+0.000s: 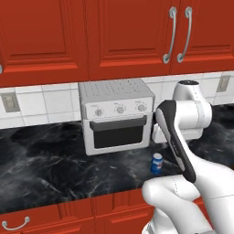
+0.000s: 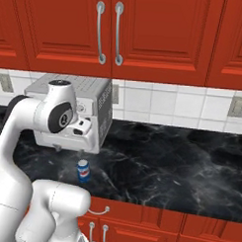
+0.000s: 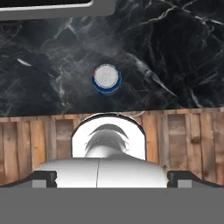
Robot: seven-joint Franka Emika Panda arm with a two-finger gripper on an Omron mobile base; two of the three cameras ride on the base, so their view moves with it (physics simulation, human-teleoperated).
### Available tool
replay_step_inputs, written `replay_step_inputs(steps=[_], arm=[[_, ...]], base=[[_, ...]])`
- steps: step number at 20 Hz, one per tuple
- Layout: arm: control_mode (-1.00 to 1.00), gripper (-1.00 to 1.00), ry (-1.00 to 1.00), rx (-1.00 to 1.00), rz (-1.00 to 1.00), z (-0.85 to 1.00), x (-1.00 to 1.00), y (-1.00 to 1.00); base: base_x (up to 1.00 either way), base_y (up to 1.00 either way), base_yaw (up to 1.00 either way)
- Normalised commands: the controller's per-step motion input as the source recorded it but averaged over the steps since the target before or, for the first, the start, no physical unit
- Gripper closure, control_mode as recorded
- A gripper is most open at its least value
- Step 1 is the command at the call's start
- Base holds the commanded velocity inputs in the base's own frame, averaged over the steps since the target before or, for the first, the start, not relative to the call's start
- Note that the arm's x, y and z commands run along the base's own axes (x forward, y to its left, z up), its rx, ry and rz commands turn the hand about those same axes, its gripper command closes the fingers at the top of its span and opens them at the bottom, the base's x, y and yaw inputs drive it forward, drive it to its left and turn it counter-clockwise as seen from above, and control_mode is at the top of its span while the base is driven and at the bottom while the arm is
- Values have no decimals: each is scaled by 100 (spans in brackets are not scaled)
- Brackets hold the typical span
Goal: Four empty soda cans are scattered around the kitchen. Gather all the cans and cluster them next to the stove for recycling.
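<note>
One blue soda can (image 1: 156, 163) (image 2: 83, 171) stands upright on the black marbled counter (image 1: 55, 169), near its front edge and just right of a toaster oven's front corner. In the hand view the can (image 3: 106, 79) shows from straight above, with its silver top facing the camera. My gripper (image 3: 111, 177) (image 2: 79, 136) hangs well above the can, pointing down, open, with nothing between its fingers. The stove is out of view.
A white toaster oven (image 1: 116, 114) (image 2: 76, 114) sits against the tiled wall, close behind and left of the can. Red upper cabinets (image 1: 119, 36) hang overhead. The counter (image 2: 170, 169) runs on to the right. Below its front edge is wooden floor (image 3: 192, 144).
</note>
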Motion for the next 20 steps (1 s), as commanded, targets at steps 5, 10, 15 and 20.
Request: replay_step_inputs(steps=[5, 10, 15, 20], arm=[[-100, -100, 0, 2, 0, -18, 23, 0], [-100, -100, -1, 0, 0, -32, 30, 0], [-100, -100, -2, 0, 0, -33, 29, 0], [-100, -100, -3, 0, 0, -32, 31, 0]], base=[[0, 0, 0], [0, 0, 0], [0, 0, 0], [0, 0, 0]])
